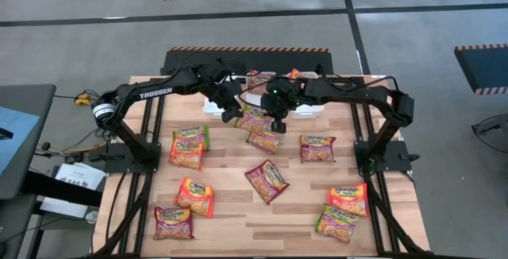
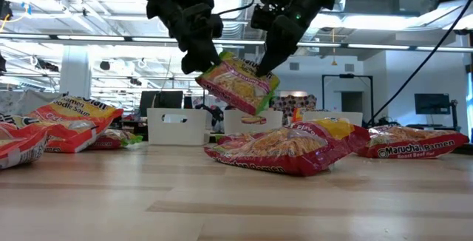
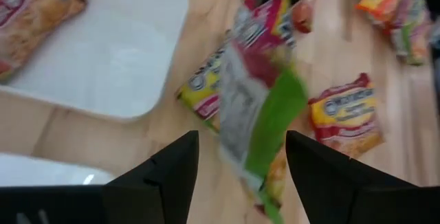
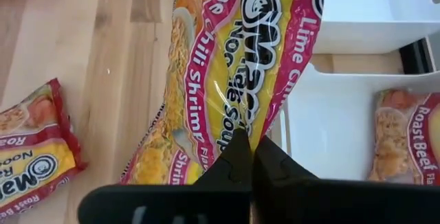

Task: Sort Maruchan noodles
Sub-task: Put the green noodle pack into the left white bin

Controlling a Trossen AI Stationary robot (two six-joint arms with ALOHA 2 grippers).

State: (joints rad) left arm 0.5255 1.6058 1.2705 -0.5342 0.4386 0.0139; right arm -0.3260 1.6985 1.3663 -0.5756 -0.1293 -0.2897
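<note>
Your right hand (image 4: 249,157) pinches a lime-chili-shrimp packet (image 4: 227,66) aloft near the counter's far edge, left hand (image 3: 240,159) spread open beside it; two packets binned, about ten left.

Noodle packets (image 1: 267,180) lie scattered across the table (image 1: 238,219), with white bins (image 1: 309,110) along its far edge

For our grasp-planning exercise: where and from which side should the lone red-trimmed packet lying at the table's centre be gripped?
Come straight down from above onto the red-trimmed packet: it lies flat and clear of neighbours. Probably pinch across its narrower width, jaws turned to match its diagonal lie.
</note>
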